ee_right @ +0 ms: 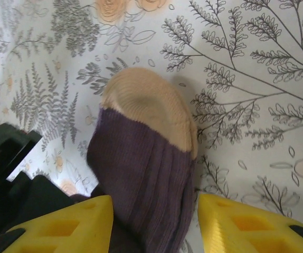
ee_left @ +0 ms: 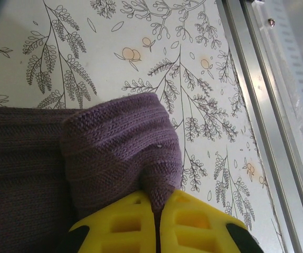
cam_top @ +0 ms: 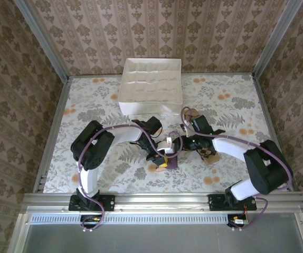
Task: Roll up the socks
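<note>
- Progress (est.): task appearing to be at an early stage. The purple sock (cam_top: 167,159) is lying mostly flat at centre-front of the bench (cam_top: 88,100), between the two arms, w/ no finished bundle showing.
- Cuff end (ee_left: 120,137): rising into a short hump over the flat part of the sock, prob. the first turn of a roll forming.
- Tan toe (ee_right: 151,103): lying flat on the bench, not yet rolled.
- Checked sock (cam_top: 210,156): lying partly under the R arm, just right of the purple one. It is looking flat, though detail is too small to confirm.
- L hand (ee_left: 157,226): clenched, its yellow fingers (ee_left: 114,226) pinching a bunch of purple knit, tips nearly meeting w/ fabric between.
- R hand (ee_right: 151,226): spread wide and gripping nothing, its fingers (ee_right: 62,229) straddling the sock's foot, one per side. Contact w/ fabric: cannot tell.
- Remaining (est.): carrying the roll along the purple sock's full length, then dealing w/ the checked one.
- White box (cam_top: 151,87): sitting at the bench rear, apart from both socks.
</note>
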`<state>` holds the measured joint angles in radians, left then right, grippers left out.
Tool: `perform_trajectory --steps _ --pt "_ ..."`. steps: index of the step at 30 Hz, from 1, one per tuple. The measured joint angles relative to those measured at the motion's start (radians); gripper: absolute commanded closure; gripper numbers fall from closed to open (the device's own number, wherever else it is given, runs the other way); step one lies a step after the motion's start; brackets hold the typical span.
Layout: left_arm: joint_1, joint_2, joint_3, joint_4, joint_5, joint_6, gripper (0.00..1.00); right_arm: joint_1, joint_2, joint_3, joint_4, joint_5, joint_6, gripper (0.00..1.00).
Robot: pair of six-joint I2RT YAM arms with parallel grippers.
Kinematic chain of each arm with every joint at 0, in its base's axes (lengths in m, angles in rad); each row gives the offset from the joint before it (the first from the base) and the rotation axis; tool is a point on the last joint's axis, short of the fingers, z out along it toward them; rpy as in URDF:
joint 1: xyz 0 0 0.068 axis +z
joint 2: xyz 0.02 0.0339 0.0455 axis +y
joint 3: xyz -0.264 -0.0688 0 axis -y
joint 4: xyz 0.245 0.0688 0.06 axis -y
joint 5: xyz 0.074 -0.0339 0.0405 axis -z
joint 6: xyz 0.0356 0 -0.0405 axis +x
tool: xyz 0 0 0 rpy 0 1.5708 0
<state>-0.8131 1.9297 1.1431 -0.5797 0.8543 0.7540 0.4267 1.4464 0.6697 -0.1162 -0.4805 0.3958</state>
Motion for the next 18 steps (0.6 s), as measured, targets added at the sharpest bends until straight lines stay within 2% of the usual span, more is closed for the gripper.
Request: perform_trajectory --steps 4,7,13,18 --pt "0.010 0.026 0.020 0.000 0.029 -0.011 1.00 0.014 -0.110 -0.081 0.008 -0.002 0.014 0.51" --pt "0.017 0.045 0.035 -0.004 0.052 -0.023 0.99 0.034 -0.135 -0.118 0.017 -0.006 0.035 0.52" --pt "0.035 0.084 0.065 -0.018 0.101 -0.037 0.99 0.082 -0.114 -0.143 0.043 -0.017 0.071 0.53" --pt "0.036 0.092 0.076 -0.021 0.104 -0.045 0.99 0.110 -0.043 -0.122 0.053 -0.020 0.085 0.61"
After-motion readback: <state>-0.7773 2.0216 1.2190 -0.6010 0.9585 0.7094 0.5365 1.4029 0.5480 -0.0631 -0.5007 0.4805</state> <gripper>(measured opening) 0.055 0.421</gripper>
